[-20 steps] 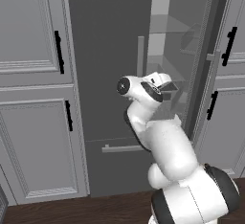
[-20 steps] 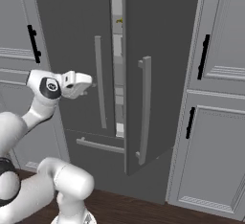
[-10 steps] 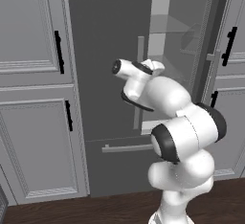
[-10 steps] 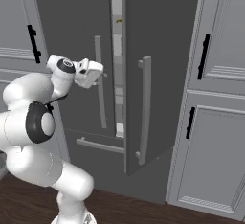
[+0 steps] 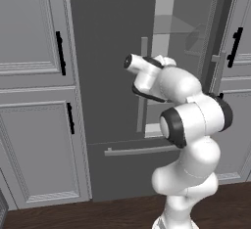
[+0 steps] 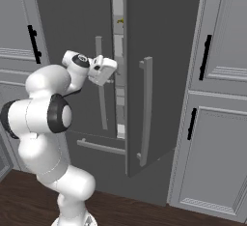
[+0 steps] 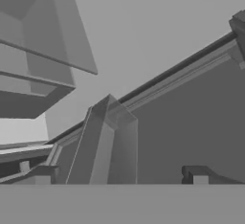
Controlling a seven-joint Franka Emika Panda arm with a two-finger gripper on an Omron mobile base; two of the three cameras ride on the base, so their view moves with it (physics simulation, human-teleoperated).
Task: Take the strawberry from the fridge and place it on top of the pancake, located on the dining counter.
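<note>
Dark grey fridge (image 6: 159,36) fills middle, no legible writing or brand. Right door ajar, edge swung outward, narrow gap showing pale interior strip (image 6: 117,36) with small yellow item (image 6: 119,21). Gripper (image 6: 112,70) level with left bar handle (image 6: 100,82), just before gap (finger spread: cannot tell). Black-handled grey cabinets (image 6: 217,99) flank both sides. Strawberry not made out.

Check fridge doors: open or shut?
Partly open. The fridge's right door is swung ajar, showing a gap with pale interior.
</note>
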